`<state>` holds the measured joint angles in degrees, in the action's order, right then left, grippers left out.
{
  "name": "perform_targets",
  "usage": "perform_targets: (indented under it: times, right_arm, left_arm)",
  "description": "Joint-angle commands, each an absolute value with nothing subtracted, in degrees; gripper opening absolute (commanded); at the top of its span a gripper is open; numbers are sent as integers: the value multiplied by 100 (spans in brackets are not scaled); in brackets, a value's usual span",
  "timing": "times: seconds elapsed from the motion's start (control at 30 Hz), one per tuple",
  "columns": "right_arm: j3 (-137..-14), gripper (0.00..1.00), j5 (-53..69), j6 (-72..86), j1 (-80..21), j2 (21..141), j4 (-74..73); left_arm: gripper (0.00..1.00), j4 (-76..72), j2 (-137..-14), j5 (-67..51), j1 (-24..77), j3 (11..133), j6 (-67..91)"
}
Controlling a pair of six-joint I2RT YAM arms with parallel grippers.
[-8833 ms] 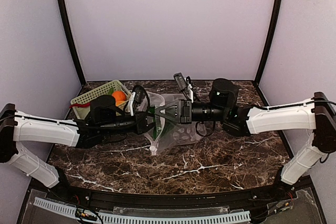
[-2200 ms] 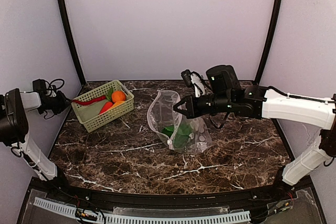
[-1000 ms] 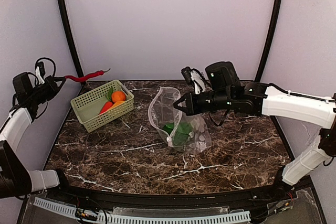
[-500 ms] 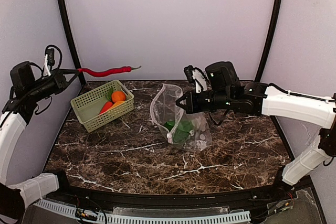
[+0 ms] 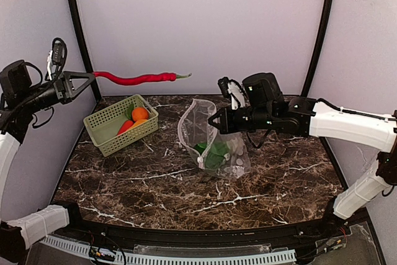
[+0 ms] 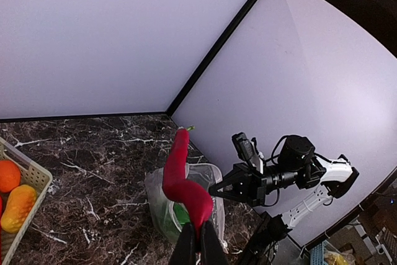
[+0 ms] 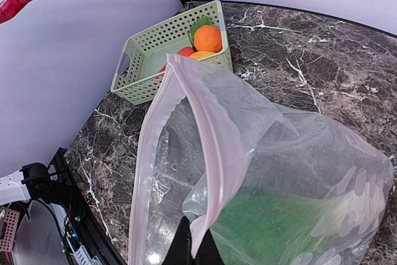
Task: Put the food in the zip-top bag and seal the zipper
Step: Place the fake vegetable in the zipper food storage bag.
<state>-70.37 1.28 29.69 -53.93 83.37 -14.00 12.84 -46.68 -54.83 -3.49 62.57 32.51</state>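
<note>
My left gripper is shut on the stemless end of a long red chili, held high in the air at the left, above the basket; in the left wrist view the chili rises from my shut fingers. My right gripper is shut on the rim of the clear dotted zip-top bag, holding its mouth open and upright. The pink zipper strip runs from my right fingers. Green food lies inside the bag.
A pale green lattice basket stands at the back left and holds an orange round fruit, a yellow-orange piece and a red piece. The dark marble tabletop spreads in front.
My left arm has lifted the red chili out of the basket, raised it high and swung it rightward. My right gripper holds the bag mouth open, nearly still.
</note>
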Motion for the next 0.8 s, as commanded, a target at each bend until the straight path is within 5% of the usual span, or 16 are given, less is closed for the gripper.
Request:
perform_targets:
  times: [0.0, 0.33, 0.77]
  right_arm:
    - [-7082, 0, 18, 3012, -5334, 8251, -1318]
    - [-7069, 0, 26, 3002, -5217, 8250, -1318]
    - [-6865, 0, 20, 2998, -5098, 8059, -1318]
  left_arm:
    - [1, 2174, -4808, -5553, 149, 6615, 2857]
    - [1, 2653, -5469, -4961, 1527, 7151, 2230]
    - [1, 4135, -5585, -4114, 1600, 8036, 970]
